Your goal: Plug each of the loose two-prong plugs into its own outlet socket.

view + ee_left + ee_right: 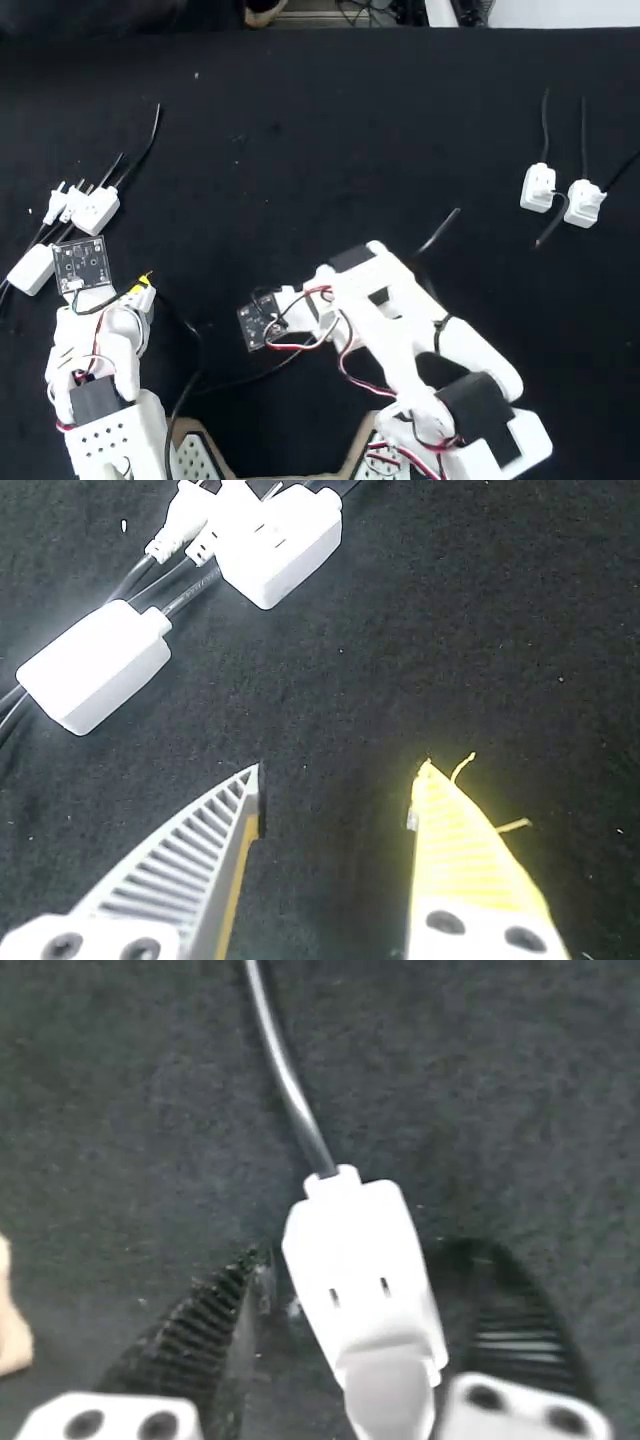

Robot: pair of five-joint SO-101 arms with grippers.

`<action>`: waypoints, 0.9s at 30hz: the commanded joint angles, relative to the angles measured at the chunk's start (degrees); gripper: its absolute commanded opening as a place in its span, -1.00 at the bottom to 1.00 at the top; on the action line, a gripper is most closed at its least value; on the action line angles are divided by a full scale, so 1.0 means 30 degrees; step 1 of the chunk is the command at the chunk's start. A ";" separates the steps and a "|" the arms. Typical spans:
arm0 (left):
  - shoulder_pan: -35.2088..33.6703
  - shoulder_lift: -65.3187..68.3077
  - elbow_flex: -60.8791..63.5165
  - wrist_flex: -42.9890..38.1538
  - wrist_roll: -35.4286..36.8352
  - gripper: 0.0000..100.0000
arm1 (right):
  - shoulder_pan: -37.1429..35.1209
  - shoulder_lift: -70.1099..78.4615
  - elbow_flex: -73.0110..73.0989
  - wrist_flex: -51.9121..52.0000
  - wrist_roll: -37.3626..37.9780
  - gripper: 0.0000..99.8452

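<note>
Right claw (366,1265) astride socket (350,1250)
Spread, not pinching; socket's long axis runs away along its cord (285,1080). Left claw (340,770) spread.

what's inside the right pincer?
A white outlet socket with two slots up, its black cord trailing over the black cloth. Its near end lies between the right pincer's open jaws, not yet gripped.

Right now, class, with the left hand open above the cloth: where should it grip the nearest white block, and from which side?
Probably grip the white block across its long flat sides, mid-length, from above: it lies flat, and cords crowd one short end. The left hand is open.
</note>
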 commanded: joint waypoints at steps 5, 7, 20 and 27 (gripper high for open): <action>-0.0161 -0.0176 0.0425 -0.0176 0.0176 -0.52 | 0.1582 -0.0015 -0.0952 -0.0029 -0.0557 -0.94; -0.0015 -0.0176 0.0425 -0.0176 0.0176 -0.52 | 0.2608 -0.0015 -0.1333 -0.0029 -0.1201 -0.95; 0.0337 -0.0088 0.0425 -0.0147 0.0147 -0.52 | 1.0813 0.0161 -0.7077 0.0147 -1.5033 -0.98; 0.0337 -0.0059 0.0425 -0.0147 0.0117 -0.52 | 1.4886 0.1773 -1.3201 0.4952 -1.9341 -0.98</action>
